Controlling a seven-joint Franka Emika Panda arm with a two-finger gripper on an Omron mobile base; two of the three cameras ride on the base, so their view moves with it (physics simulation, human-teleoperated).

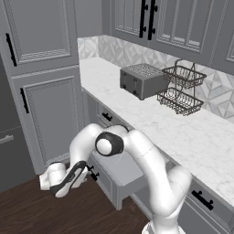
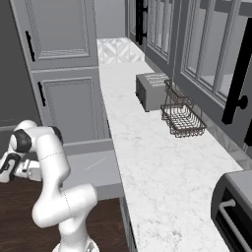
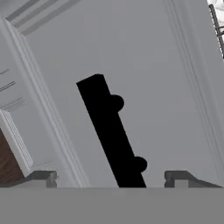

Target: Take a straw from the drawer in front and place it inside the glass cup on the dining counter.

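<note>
Looking along the hand, we see our claw [image 3: 111, 177] spread wide, its two dark fingertips [image 3: 41, 177] standing well apart on either side of the black bar handle [image 3: 111, 131] and gripping nothing; the handle runs tilted across the drawer's panelled grey front. From the left base view, the drawer [image 1: 123, 171] is pulled out from under the marble counter [image 1: 183, 132], and our arm bends down and to the left so that the claw [image 1: 89, 172] sits right at the drawer front, low above the dark wooden floor [image 1: 27, 210]. In the right base view the open drawer [image 2: 91, 170] shows a pale thin line on its grey bottom, which we take for the straw [image 2: 92, 164], lying flat and slanted. On the counter behind stand a grey toaster [image 1: 141, 80] and, just beside it, a two-tier wire basket [image 1: 180, 89]
</note>
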